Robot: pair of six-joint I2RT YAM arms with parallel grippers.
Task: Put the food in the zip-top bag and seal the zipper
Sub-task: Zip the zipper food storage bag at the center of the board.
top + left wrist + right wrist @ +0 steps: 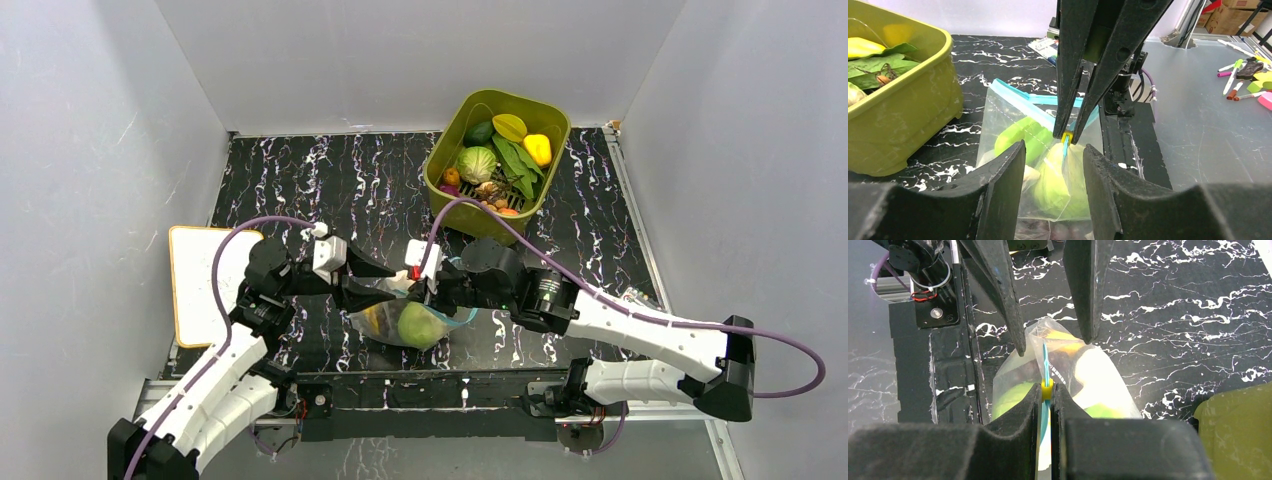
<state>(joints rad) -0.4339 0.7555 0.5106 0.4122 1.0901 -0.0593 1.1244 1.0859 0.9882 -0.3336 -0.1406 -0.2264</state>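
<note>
Jaws: right gripper (1047, 390) clamps light-blue plastic zipper strip (1044, 360) of clear crinkly bag (1013, 367); left gripper (1053, 150) parted astride it. Likely sealing step; next, left should pinch strip.

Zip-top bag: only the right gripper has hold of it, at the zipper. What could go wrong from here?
1. The left gripper is open, astride the zip-top bag without gripping; if the right gripper, shut on the zipper, pulls, the bag may just drag along.
2. The green food bulges under the zipper and could jam the seal.
3. More food lies in the tub; sealing now would leave it out.
</note>
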